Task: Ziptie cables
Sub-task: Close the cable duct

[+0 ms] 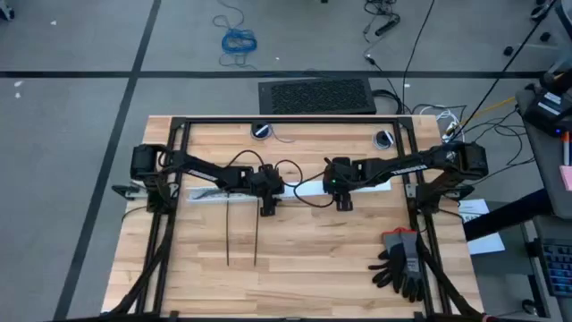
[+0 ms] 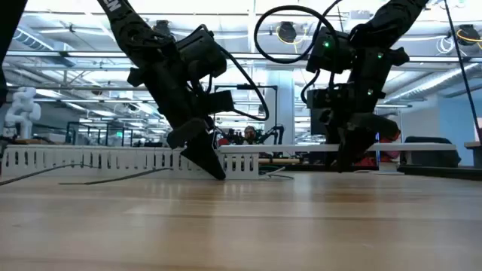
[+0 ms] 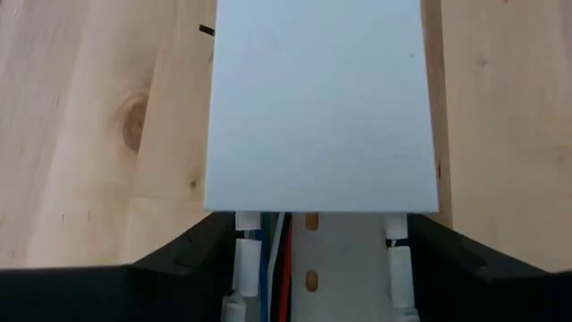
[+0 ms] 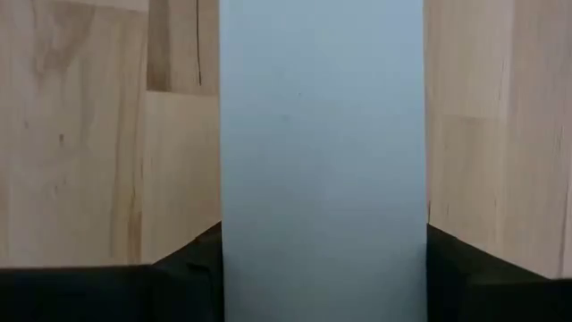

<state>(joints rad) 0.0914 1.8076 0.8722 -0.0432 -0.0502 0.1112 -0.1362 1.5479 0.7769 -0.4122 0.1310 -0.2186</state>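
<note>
Plainly, two thin dark zipties (image 1: 241, 234) lie nearly straight; whether either tool is open, I cannot tell.

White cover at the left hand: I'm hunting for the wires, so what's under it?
Under the white cover, a slotted channel holds blue, white and red wires; the rest is covered.

Two thin dark zipties (image 1: 241, 234) lying nearly straight and side by side, flat on the table; cables (image 3: 273, 259) partly visible, running inside the white slotted channel.
</note>
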